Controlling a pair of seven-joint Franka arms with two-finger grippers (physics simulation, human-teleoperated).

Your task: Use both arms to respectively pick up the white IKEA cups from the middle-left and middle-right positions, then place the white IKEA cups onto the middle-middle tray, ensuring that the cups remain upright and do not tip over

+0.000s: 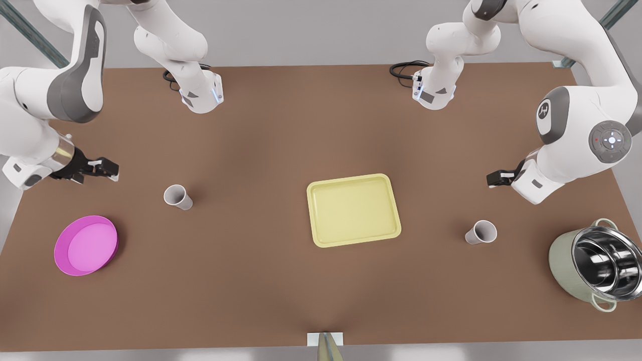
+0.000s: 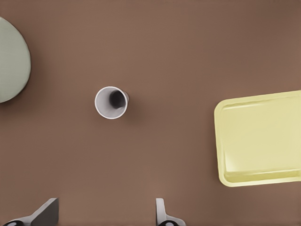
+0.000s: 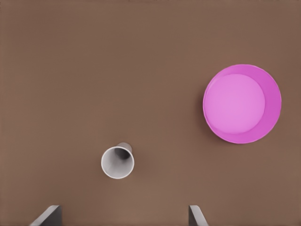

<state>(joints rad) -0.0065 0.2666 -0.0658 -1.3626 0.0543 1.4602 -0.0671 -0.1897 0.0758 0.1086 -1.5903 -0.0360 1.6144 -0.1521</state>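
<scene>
Each open, empty tool hangs above the table beside its own upright cup.
Left tool by the small white tapered cup near the pot-side edge; right tool by the other white cup near the plate-side edge.

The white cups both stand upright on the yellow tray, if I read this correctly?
Not quite: the front view shows the white cups upright on the table, one each side of the yellow tray; the open right gripper and left gripper hover near them.

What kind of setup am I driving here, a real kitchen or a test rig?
Likely a simulated tabletop test rig: a bare brown table with two arm bases bolted on, holding scattered kitchenware: a yellow tray, a pink plate, a steel-lined pot.
</scene>
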